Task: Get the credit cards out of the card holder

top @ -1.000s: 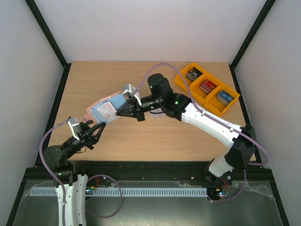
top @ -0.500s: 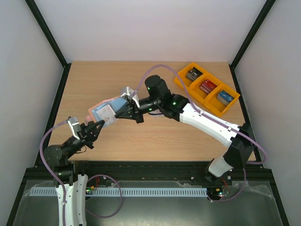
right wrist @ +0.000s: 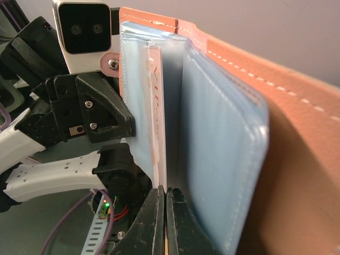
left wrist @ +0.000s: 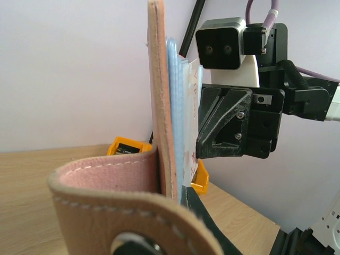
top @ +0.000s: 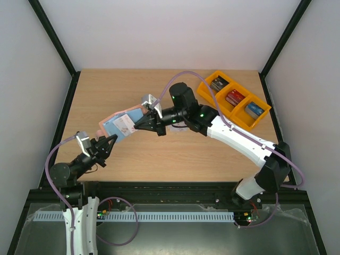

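The card holder (top: 109, 127) hangs in the air between both arms, pinkish-tan outside (left wrist: 159, 106) and light blue inside (right wrist: 223, 133). My left gripper (top: 110, 139) is shut on its lower edge; one dark finger (left wrist: 212, 220) presses the blue lining while the holder's snap strap hides the other. My right gripper (right wrist: 166, 204) is shut on the edge of a whitish credit card (right wrist: 158, 106) with reddish marks, which stands partly out of a pocket (top: 125, 124). In the left wrist view this card (left wrist: 192, 133) shows edge-on beside the right gripper's fingers (left wrist: 226, 125). Another whitish card lies on the table beneath my right arm.
Orange bins (top: 202, 89) holding dark, red and blue boxes stand at the back right of the wooden table (top: 175, 154). One bin (left wrist: 123, 146) shows behind the holder in the left wrist view. Black frame posts line the table's sides.
My left gripper has shut on the holder's lower edge. The right gripper dipped left, then drew back to the right with the card, and the holder shifted with it.
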Available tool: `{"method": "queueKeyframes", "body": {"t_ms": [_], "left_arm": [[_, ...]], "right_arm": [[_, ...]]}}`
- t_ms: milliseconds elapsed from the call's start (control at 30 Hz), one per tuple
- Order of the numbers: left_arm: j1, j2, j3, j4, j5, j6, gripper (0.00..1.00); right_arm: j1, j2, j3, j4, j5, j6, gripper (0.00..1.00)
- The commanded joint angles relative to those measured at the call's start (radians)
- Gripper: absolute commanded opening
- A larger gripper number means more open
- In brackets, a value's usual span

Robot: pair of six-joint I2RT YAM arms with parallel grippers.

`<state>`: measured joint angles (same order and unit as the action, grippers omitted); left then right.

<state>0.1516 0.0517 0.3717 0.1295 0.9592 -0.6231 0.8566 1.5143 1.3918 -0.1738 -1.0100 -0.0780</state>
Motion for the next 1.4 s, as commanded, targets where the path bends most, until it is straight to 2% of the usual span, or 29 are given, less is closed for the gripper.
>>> {"method": "queueKeyframes", "body": {"t_ms": [0,133,367,500,633,733,867,1033,1133,1233,1367], "left_arm": [[0.002,-0.016,0.013,0.017,0.007,0.010,0.02],[0.003,-0.019,0.021,-0.012,-0.029,0.021,0.02],[0.006,-0.019,0.022,-0.100,-0.191,0.037,0.02],[0.009,-0.018,0.030,-0.158,-0.277,0.053,0.02],[0.017,-0.013,0.027,-0.234,-0.395,0.065,0.02],[0.020,0.004,0.024,-0.262,-0.437,0.069,0.02],[0.020,0.033,0.031,-0.273,-0.435,0.070,0.02],[0.020,0.032,0.024,-0.268,-0.441,0.068,0.02],[0.020,0.027,0.025,-0.268,-0.434,0.071,0.02],[0.020,0.024,0.023,-0.265,-0.428,0.074,0.02],[0.020,0.025,0.020,-0.260,-0.418,0.076,0.02]], "right_arm": [[-0.005,-0.031,-0.009,0.031,0.012,0.004,0.02],[-0.030,-0.053,-0.027,0.036,0.041,0.005,0.02],[-0.100,-0.089,-0.115,0.175,0.106,0.151,0.02],[-0.140,-0.098,-0.113,0.127,0.194,0.168,0.02],[-0.151,-0.069,-0.025,-0.147,0.371,0.000,0.02],[-0.151,-0.042,0.015,-0.313,0.568,-0.128,0.02],[-0.150,-0.016,0.013,-0.456,0.772,-0.295,0.02],[-0.150,0.065,-0.021,-0.635,0.933,-0.592,0.02],[-0.150,0.146,0.000,-0.692,1.065,-0.643,0.02],[-0.151,0.227,0.029,-0.743,1.041,-0.717,0.02],[-0.151,0.291,0.055,-0.717,1.012,-0.782,0.02]]}}
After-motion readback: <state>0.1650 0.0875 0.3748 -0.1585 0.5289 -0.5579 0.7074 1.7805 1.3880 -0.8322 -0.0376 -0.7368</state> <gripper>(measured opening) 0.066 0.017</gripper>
